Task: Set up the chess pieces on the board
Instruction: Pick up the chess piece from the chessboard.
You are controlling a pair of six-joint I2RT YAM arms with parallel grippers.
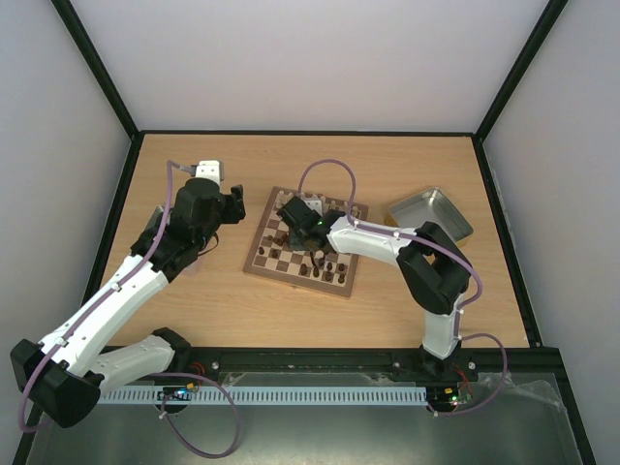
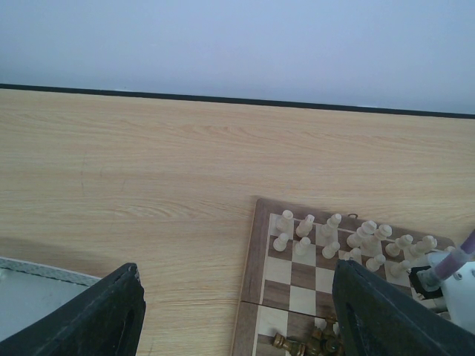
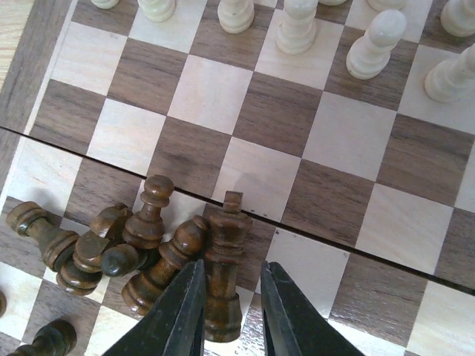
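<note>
My right fingers (image 3: 182, 319) stand on both sides of a dark king (image 3: 225, 252), low near its foot. The gap between them is narrow, but whether they already press on the wood I cannot tell. The king leans into a heap of dark chess pieces (image 3: 111, 245) on the near part of the board (image 3: 334, 156). One piece touches its left side. Beyond are bare squares, and at the far edge the cream pieces (image 3: 297, 26) stand in rows.

My left fingers (image 2: 96, 319) are wide apart and hold nothing. They hover over the bench (image 2: 148, 163) just beside the board's corner. A metal tray (image 1: 431, 213) lies on the far right of the bench.

I see these dangers: the touching piece may be pinched together with the king, or dragged up when I lift. A grip so low could also let the king tilt and slip – then it falls into the heap and scatters it.

I can read no brand, label or writing anywhere.
</note>
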